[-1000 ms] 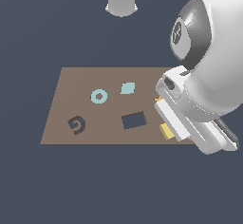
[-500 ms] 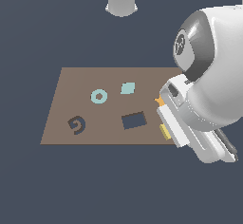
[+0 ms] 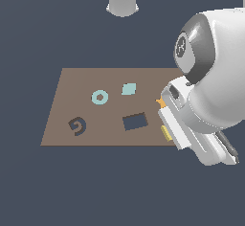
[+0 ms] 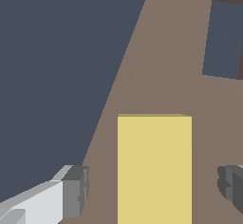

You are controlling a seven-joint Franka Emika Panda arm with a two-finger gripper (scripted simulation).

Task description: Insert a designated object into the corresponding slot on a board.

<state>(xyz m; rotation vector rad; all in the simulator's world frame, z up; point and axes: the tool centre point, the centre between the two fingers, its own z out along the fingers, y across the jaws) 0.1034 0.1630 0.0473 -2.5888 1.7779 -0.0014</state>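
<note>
I see a flat dark slate-blue floor on all sides, with no walls or furniture showing; a pale grey pedestal (image 3: pixel 123 0) stands at twelve o'clock in the exterior view, well apart from the board (image 3: pixel 72 84); the board is a plain brown sheet lying flat on that floor.

On the board, from the exterior view, I count a teal ring (image 3: pixel 99 97) near the centre, a pale teal diamond (image 3: pixel 128 89) between two and three o'clock from the ring, a dark spiral mark (image 3: pixel 77 126) at seven o'clock from it, and the slot (image 3: pixel 135 121), a dark navy rectangle, at about four o'clock from the ring; the arm's white bulk (image 3: pixel 215 81) covers the board's edge at three o'clock, and only a sliver of the block (image 3: pixel 165 133) and a tip of an orange star (image 3: pixel 161 103) peek out beside it.

The wrist view gives me what the exterior cannot: the block (image 4: pixel 154 168) lies flat on the board (image 4: pixel 161 66), near the edge where brown meets the floor, and the slot (image 4: pixel 224 40) sits apart from it, with bare board between them; the ring, diamond and spiral do not appear there.

The gripper (image 4: pixel 154 190) straddles the block; one finger (image 4: pixel 73 192) stands off one long side and the other on the far side, both clear of the yellow faces; the jaws are spread wide, pinching nothing.
</note>
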